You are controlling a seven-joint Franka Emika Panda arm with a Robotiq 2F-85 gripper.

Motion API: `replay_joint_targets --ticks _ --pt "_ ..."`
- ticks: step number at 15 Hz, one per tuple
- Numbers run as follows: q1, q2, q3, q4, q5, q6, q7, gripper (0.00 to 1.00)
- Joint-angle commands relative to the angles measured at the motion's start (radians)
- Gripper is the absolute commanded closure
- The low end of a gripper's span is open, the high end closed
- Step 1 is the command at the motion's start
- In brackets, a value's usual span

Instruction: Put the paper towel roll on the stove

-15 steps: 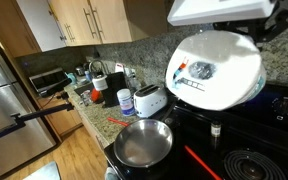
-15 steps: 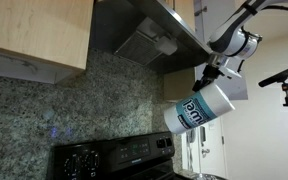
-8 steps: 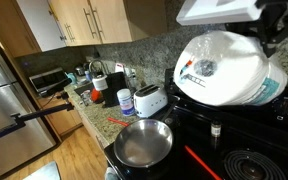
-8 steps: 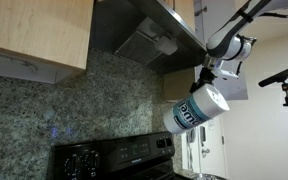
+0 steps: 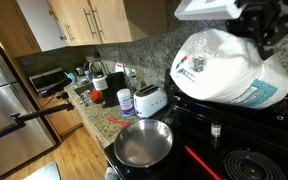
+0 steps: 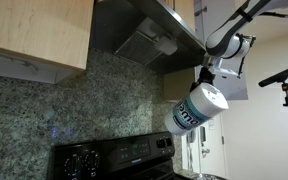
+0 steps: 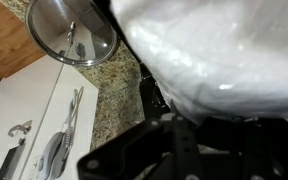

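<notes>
Paper towel roll [image 5: 229, 65], clenched in the jaws, has been swung further across above the stove [image 5: 254, 140]; lowering is still awaited

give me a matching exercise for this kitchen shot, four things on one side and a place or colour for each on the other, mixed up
Things:
1. paper towel roll
2. frying pan
3. toaster
4. stove

Descriptions:
A. white, standing on the granite counter
B. black, with ringed burners
C. held up in the air by the tool
D. round, silver, nothing in it

Pairs: 1-C, 2-D, 3-A, 4-B
</notes>
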Motion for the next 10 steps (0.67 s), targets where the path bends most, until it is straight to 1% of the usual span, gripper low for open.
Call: replay_joint_targets --ticks 1,2,4,6,8,10 --pt "-0.023 0.001 0.023 0.004 -0.004 -0.004 0.001 1.0" --pt "-0.022 0.017 0.022 0.025 -0.006 -0.032 0.023 1.0" --pt "-0.022 0.089 0.012 0.073 -0.039 -0.065 0.057 1.0" --pt "-0.003 0.125 -0.008 0.072 -0.113 -0.081 0.147 1.0" --pt "0.005 0.176 -0.021 0.107 -0.167 -0.13 0.225 1.0" --pt "0.001 0.205 -0.019 0.155 -0.17 -0.207 0.261 1.0"
